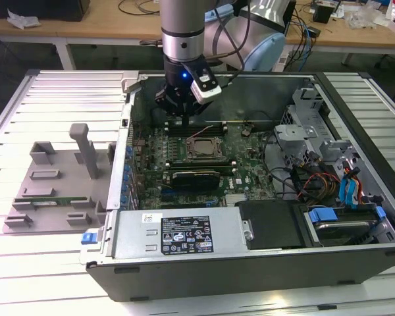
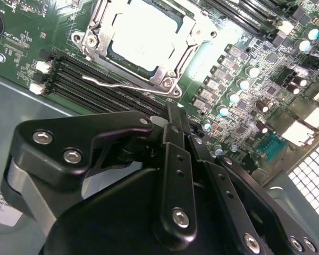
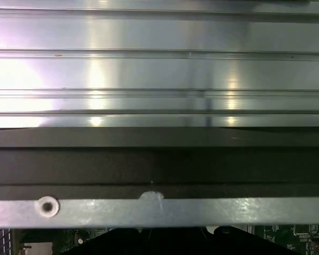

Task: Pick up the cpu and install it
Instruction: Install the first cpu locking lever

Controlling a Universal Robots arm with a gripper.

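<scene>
In the exterior view, a grey moulded holder (image 1: 56,181) was seen at the left on the slatted metal counter (image 1: 59,92), with a long green strip lying in one of its slots; what else it held could not be made out. To its right lay the open computer case (image 1: 250,263), holding the green motherboard (image 1: 204,158), cables and drive bays. The claw (image 1: 178,113) hung inside the case above the board's far edge, its fingertips lost against the dark memory slots. In the second wrist view the claw (image 2: 173,114) was seen with its black fingers (image 2: 175,154) drawn together and nothing was seen between them. The cpu (image 1: 204,146) (image 2: 143,34) was seated in its socket, framed by the metal bracket (image 2: 165,79), just beyond the fingertips and apart from them. In the first wrist view, the case rim (image 3: 159,210) and counter slats were shown.
</scene>
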